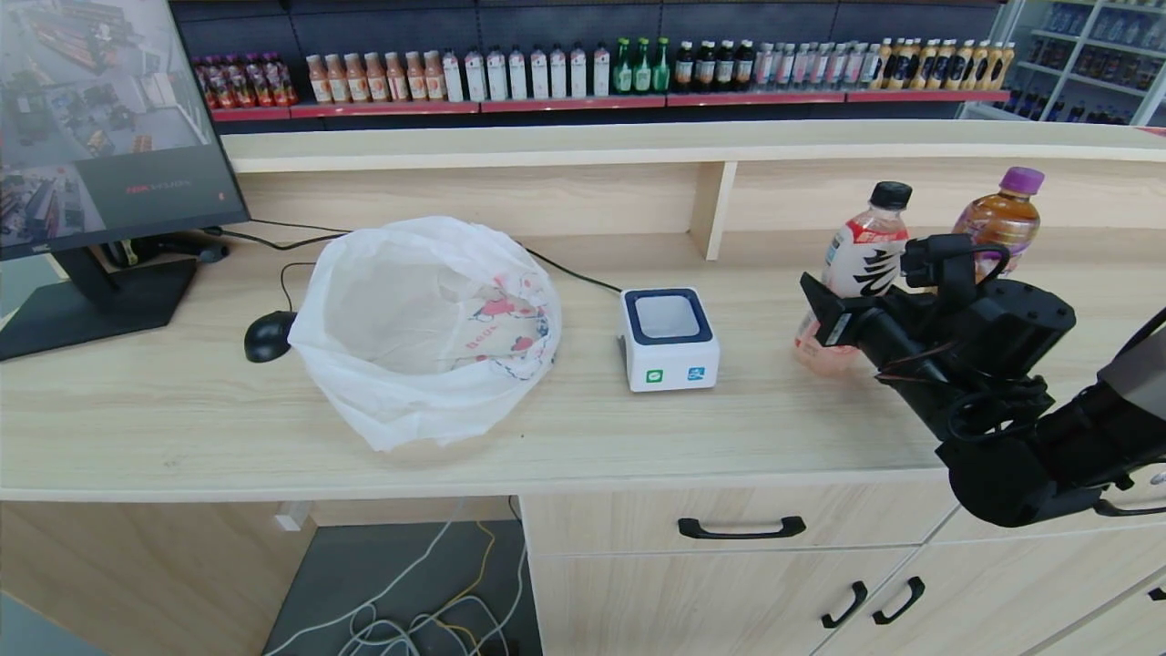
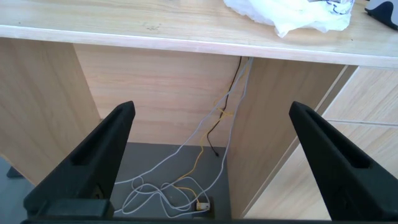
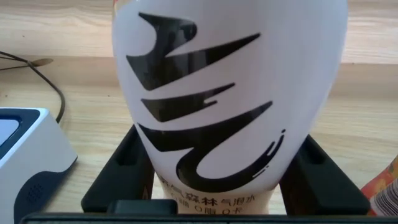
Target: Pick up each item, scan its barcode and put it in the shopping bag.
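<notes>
**Q:** What was on the counter?

**A:** A pale wooden counter (image 1: pixel 182 410) ran across the scene. A white plastic shopping bag (image 1: pixel 424 328) sat left of centre with its mouth open and facing up. A small white scanner (image 1: pixel 669 339) with a dark-rimmed window on top stood near the bag on its right side. A black mouse (image 1: pixel 269 335) lay just beside the bag on its left. A dark monitor (image 1: pixel 100 118) stood at the far left corner.

**Q:** Where were the items to be scanned?

**A:** Two drinks stood upright at the right end of the counter, well apart from the bag. The nearer one was a white-labelled bottle (image 1: pixel 861 260) with a black cap and bold black brush strokes on its label. It was to the right of the scanner, with its base on the wood. A purple-capped bottle (image 1: pixel 1002 219) of amber drink stood behind it and further right, partly hidden by the arm.

**Q:** What were the grippers doing?

**A:** The right gripper (image 1: pixel 824 321) was at the lower part of the white-labelled bottle. In its wrist view, one black finger was on each side of the bottle, closing in on it. The left gripper (image 2: pixel 211 112) hung in front of the counter's edge, with its fingers spread wide and nothing between them. It faced the open space under the counter, where loose cables (image 2: pixel 186 180) lay on the floor.

**Q:** Anything else?

**A:** Drawers (image 1: pixel 740 527) with black handles sat under the right half of the counter. A back shelf (image 1: pixel 592 68) held a row of bottles.
</notes>
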Available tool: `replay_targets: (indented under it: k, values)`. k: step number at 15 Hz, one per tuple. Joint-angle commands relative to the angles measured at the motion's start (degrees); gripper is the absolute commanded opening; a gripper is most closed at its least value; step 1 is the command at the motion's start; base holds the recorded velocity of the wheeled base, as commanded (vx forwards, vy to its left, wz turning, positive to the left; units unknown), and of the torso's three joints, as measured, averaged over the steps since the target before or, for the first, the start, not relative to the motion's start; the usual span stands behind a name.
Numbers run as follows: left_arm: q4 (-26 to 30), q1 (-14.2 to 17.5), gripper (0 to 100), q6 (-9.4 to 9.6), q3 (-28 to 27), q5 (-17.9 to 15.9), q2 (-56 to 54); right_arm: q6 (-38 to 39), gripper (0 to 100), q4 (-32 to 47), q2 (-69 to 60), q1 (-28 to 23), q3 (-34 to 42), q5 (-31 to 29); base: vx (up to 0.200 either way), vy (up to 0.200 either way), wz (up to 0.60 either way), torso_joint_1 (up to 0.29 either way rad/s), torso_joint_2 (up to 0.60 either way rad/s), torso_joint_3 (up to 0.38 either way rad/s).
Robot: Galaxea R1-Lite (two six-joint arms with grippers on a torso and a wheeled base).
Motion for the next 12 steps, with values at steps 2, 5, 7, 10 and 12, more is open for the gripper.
replay_targets:
  k: [2, 5, 7, 10, 12]
  values:
    - [0.0, -0.01, 100, -0.04, 0.0, 0.03, 0.0, -0.02, 0, -0.1, -1.72, 0.02, 1.0, 0.03, 0.0, 0.0, 0.0, 0.0, 0.0, 0.0]
    - [0.0, -0.01, 100, -0.04, 0.0, 0.03, 0.0, -0.02, 0, -0.19, -2.68, 0.02, 1.35, 0.03, 0.0, 0.0, 0.0, 0.0, 0.0, 0.0]
    - [0.0, -0.01, 100, -0.04, 0.0, 0.03, 0.0, -0.02, 0, -0.28, -3.74, -0.06, 2.4, 0.03, 0.0, 0.0, 0.0, 0.0, 0.0, 0.0]
    - [0.0, -0.01, 100, -0.04, 0.0, 0.03, 0.0, -0.02, 0, -0.28, -5.5, -0.68, 4.07, 0.29, 0.0, 0.0, 0.0, 0.0, 0.0, 0.0]
    - [0.0, -0.01, 100, -0.04, 0.0, 0.03, 0.0, -0.02, 0, -0.37, -6.99, -0.5, 6.01, 0.38, 0.0, 0.0, 0.0, 0.0, 0.0, 0.0]
